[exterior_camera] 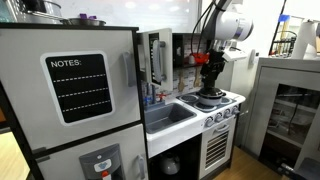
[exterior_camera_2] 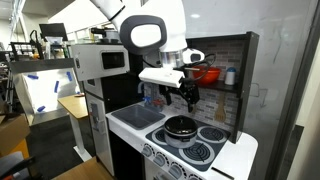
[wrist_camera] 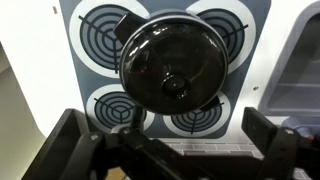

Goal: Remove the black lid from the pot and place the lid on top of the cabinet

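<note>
- Misalignment: in an exterior view, the black two-fingered hand (exterior_camera: 212, 72) hangs above the glossy round black lid (exterior_camera: 212, 96) on the white burner-printed stove surface (exterior_camera: 236, 97).
- In an exterior view, a skewed descent could shove the dark pot (exterior_camera_2: 182, 133) across the surface.
- Wrist view: the hand is spread wide and empty, and the small central knob (wrist_camera: 176, 85) may slip.

exteriors: opposite sides, both on stove (exterior_camera: 229, 97) | wrist: straight down, seemingly close

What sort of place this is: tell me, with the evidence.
Probably a toy play kitchen inside a lab or office: a stove with printed burners, a small sink, and a fridge door bearing a NOTES board.
</note>
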Robot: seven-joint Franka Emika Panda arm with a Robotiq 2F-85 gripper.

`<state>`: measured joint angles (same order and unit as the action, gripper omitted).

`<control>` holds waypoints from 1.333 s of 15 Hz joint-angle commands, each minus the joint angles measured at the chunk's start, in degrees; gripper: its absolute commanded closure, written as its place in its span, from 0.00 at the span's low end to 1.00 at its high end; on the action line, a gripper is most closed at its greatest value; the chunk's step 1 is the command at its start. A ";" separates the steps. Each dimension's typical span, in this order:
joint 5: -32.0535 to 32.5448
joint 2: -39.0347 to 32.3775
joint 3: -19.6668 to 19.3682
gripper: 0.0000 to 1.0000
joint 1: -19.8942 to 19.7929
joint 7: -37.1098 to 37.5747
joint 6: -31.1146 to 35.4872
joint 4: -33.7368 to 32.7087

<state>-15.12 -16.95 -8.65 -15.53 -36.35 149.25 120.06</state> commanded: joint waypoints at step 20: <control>1.27 -5.77 3.86 0.00 -4.87 -0.18 2.13 -3.37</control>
<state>-14.82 -21.91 -6.38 -18.73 -36.36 150.94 117.75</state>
